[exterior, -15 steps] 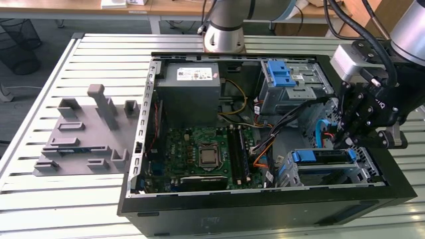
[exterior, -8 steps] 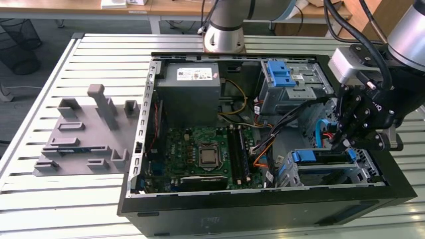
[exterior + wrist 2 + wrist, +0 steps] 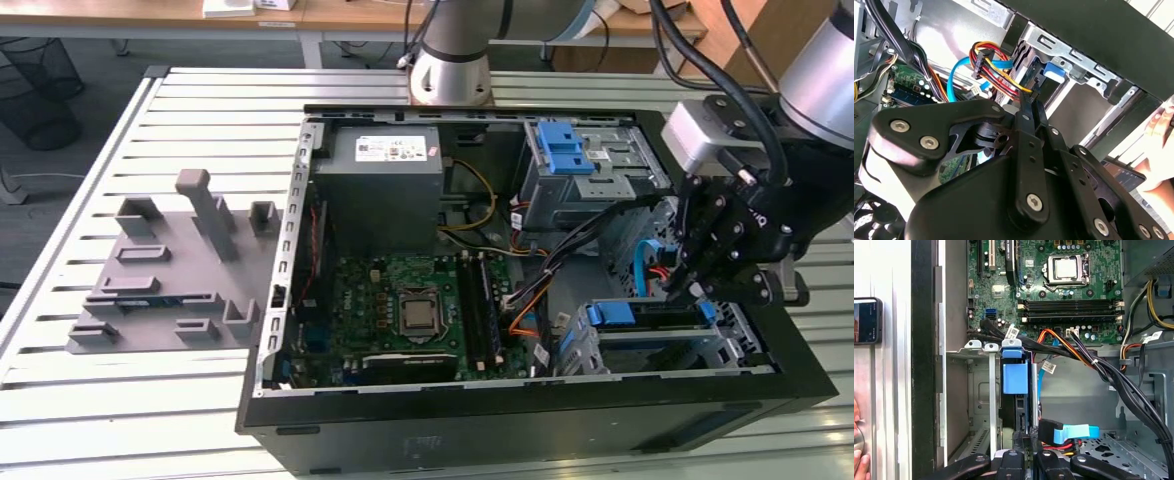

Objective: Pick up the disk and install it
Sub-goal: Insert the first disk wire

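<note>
The end effector [image 3: 705, 290] is seen clenched over the disk [image 3: 1015, 377], which is seated edge-up in the drive cage [image 3: 727, 340] of the computer case [image 3: 534, 430].

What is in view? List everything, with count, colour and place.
Computer case: one, black, open, on slatted table.
Motherboard: one, green, inside case.
Power-supply box: one, grey, inside case.
Disk: one, blue carrier, in drive bay.
Latch cage: one, blue and silver, inside case.
Fixture: one, grey, exterior view's left.
Gripper: one, black, over disk.
Hand: one, beside case.
</note>
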Controlling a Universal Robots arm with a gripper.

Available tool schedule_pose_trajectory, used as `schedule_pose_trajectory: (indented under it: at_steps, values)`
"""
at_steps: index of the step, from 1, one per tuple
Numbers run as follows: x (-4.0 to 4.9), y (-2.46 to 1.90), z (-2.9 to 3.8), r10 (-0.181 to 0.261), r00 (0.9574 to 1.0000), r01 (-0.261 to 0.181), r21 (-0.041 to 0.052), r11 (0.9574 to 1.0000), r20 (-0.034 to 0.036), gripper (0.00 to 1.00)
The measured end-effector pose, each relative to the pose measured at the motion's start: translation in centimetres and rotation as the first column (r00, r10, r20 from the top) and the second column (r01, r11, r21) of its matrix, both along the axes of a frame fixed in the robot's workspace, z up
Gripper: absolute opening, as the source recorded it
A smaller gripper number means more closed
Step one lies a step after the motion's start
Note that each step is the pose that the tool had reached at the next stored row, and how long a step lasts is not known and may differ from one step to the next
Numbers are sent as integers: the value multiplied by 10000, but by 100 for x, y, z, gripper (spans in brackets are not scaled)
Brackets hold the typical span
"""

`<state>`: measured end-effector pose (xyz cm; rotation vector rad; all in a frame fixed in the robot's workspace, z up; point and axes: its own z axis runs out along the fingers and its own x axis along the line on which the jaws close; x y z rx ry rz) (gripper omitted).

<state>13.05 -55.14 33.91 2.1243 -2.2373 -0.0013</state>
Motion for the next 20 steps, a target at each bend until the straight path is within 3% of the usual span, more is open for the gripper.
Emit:
schedule_pose_trajectory:
  at_steps: [20]
  values:
    - [1, -1, -52, -51, 10000, 51, 13, 10000, -11, 16]
